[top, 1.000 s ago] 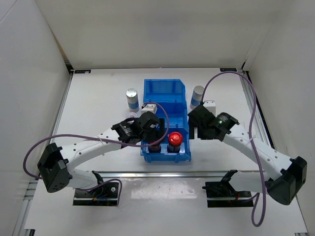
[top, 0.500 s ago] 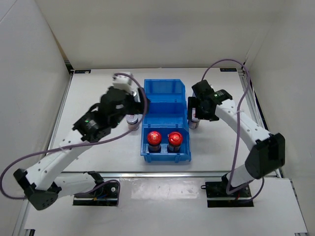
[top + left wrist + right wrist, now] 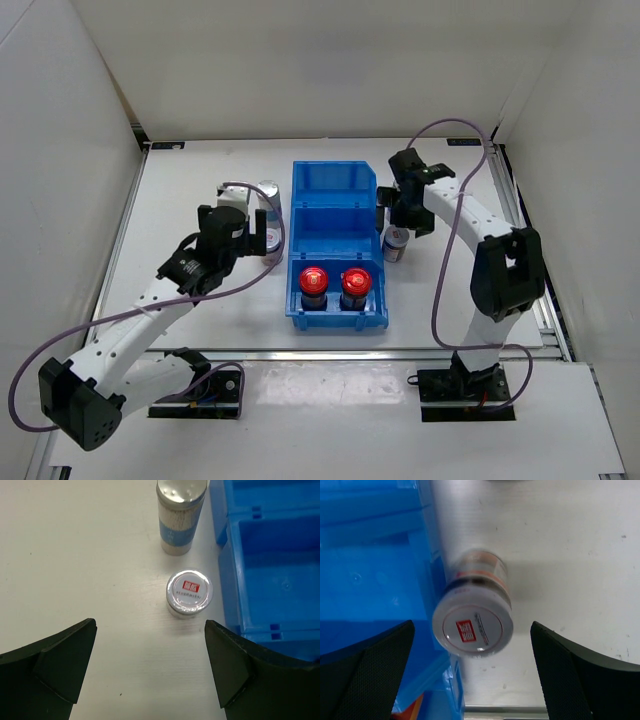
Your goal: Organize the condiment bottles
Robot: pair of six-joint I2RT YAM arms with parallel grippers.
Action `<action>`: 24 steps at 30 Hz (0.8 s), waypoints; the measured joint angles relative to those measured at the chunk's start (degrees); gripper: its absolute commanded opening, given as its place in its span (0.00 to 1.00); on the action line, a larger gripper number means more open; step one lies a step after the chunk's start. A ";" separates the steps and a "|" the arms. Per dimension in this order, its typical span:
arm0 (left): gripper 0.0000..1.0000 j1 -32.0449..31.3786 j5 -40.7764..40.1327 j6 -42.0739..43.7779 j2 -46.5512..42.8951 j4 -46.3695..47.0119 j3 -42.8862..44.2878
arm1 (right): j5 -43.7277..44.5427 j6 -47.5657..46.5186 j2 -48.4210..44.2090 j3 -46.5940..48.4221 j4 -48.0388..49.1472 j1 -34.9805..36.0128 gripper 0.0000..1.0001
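Two dark jars with red lids (image 3: pixel 314 282) (image 3: pixel 355 283) stand in the front compartment of the blue bin (image 3: pixel 335 180). Left of the bin stand a tall blue-and-white cylinder (image 3: pixel 268 196) (image 3: pixel 181 515) and a short silver-lidded jar (image 3: pixel 271 241) (image 3: pixel 189 592). My left gripper (image 3: pixel 248 232) (image 3: pixel 150 672) is open and empty, just short of that short jar. Another short silver-lidded jar (image 3: pixel 396 241) (image 3: pixel 472 625) stands against the bin's right side. My right gripper (image 3: pixel 400 205) (image 3: pixel 472 680) hovers open above it. The second tall cylinder is hidden.
The bin's middle and back compartments (image 3: pixel 280 580) hold nothing that shows. White walls enclose the table on three sides. A metal rail (image 3: pixel 330 352) runs along the near edge.
My left gripper has left the bin's front compartment, leaving a red-lidded jar there, and moved to the jars left of the bin. My right arm has swung back over the jar right of the bin.
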 measured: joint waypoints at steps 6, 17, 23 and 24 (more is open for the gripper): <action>1.00 -0.02 -0.94 0.57 2.69 4.15 1.97 | -0.87 -0.57 4.20 0.98 0.72 -0.15 0.80; 1.00 -0.02 -1.62 0.87 3.28 4.66 1.97 | 0.57 -0.42 4.81 1.42 -0.33 0.04 0.17; 1.00 -0.02 -1.62 0.85 3.21 4.66 1.97 | 9.09 -0.13 -0.55 4.74 -4.26 4.37 0.06; 1.00 -0.02 -1.62 0.85 3.21 4.68 1.97 | 10.21 -0.11 -2.03 5.92 -4.72 5.75 0.06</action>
